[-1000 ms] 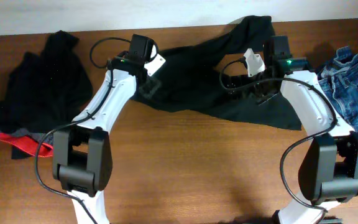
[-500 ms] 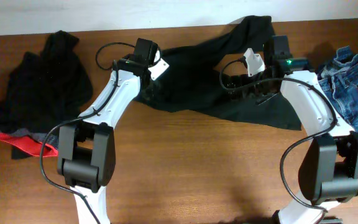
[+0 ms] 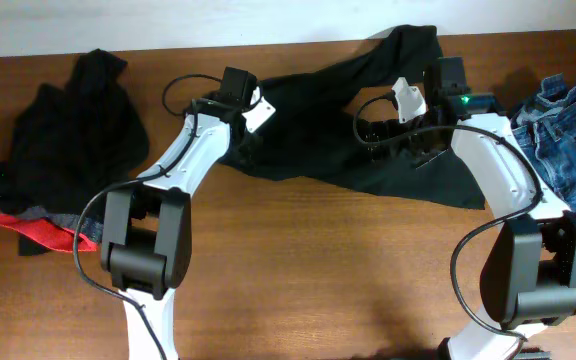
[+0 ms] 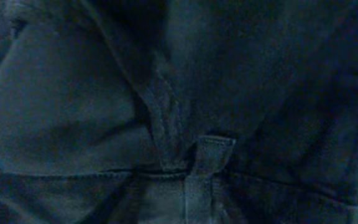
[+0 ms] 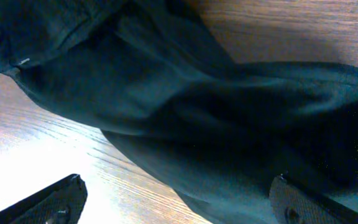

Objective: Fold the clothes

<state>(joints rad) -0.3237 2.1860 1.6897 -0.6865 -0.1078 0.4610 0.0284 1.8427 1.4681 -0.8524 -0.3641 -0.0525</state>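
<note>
Long black trousers (image 3: 318,120) lie spread across the far middle of the table. My left gripper (image 3: 238,132) is pressed down into their left end. The left wrist view holds only black cloth, with a seam and a belt loop (image 4: 209,158) close up; its fingers do not show. My right gripper (image 3: 380,130) hovers over the trousers' right part. It stands open, fingertips (image 5: 56,200) wide apart, with the cloth's edge (image 5: 185,180) and bare wood between them. More black clothes (image 3: 78,130) with a red-and-grey edge (image 3: 43,228) are piled at the left. Blue denim jeans (image 3: 568,140) lie at the right.
The wooden table (image 3: 318,270) stretches toward the front, where both arm bases stand. A pale wall runs along its far edge (image 3: 268,42). Cables loop off both wrists above the trousers.
The left arm has shifted slightly to the right and lowered onto the trousers' left end. The right arm has not moved.
</note>
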